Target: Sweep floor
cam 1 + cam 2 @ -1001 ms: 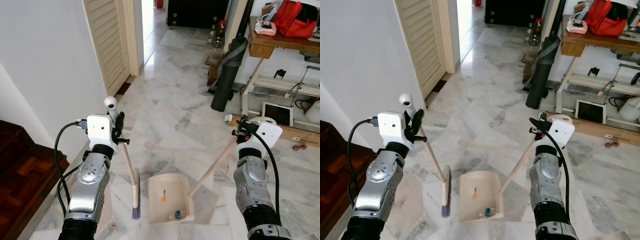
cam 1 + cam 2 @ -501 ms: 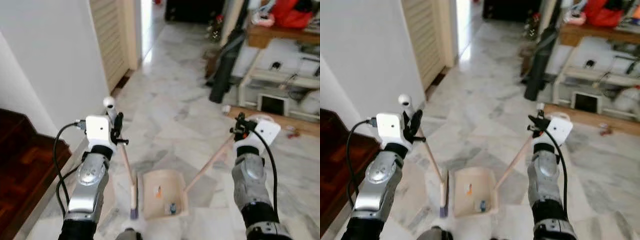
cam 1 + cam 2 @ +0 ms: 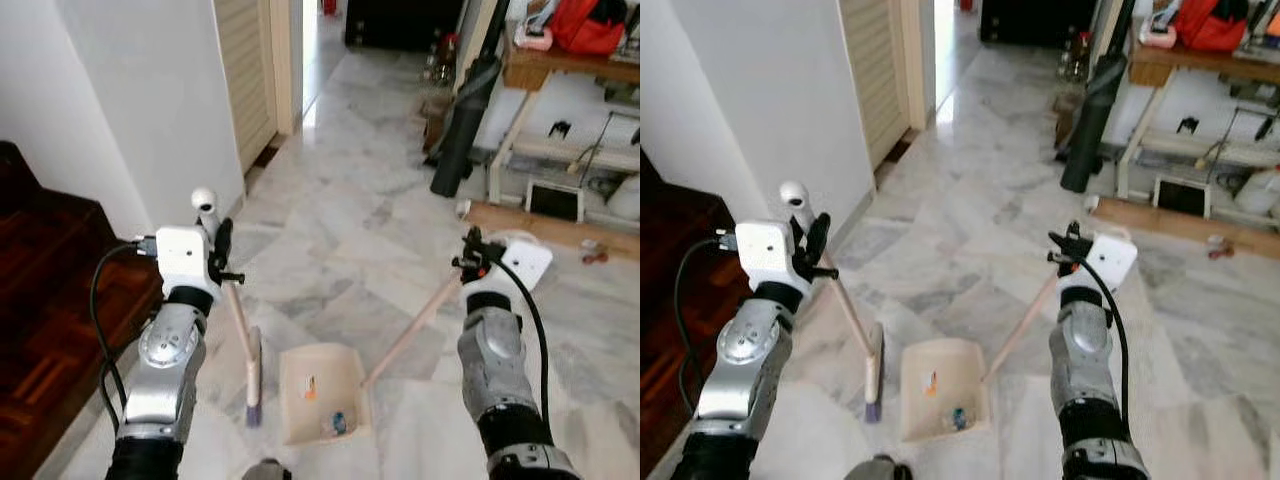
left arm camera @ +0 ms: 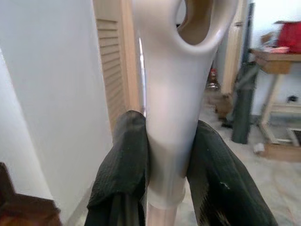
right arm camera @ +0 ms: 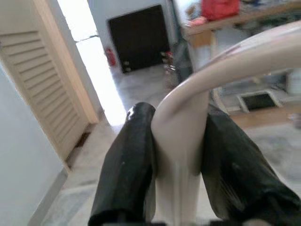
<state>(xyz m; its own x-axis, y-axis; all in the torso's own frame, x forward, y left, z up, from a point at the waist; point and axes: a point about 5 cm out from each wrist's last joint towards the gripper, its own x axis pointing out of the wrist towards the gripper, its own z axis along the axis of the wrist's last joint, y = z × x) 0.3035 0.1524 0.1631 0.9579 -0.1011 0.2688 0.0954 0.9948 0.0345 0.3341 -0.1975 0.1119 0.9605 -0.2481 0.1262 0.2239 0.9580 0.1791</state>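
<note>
**Broom and dustpan held over marble floor**

The left gripper [image 4: 167, 155] was clamped on the broom [image 3: 238, 325] near the handle's top, bristles touching the floor [image 3: 340, 230]. The right gripper [image 5: 181, 155] was closed around the dustpan [image 3: 318, 392] handle. The pan sat just beside the broom head, holding small bits of litter [image 3: 338, 423].
</note>
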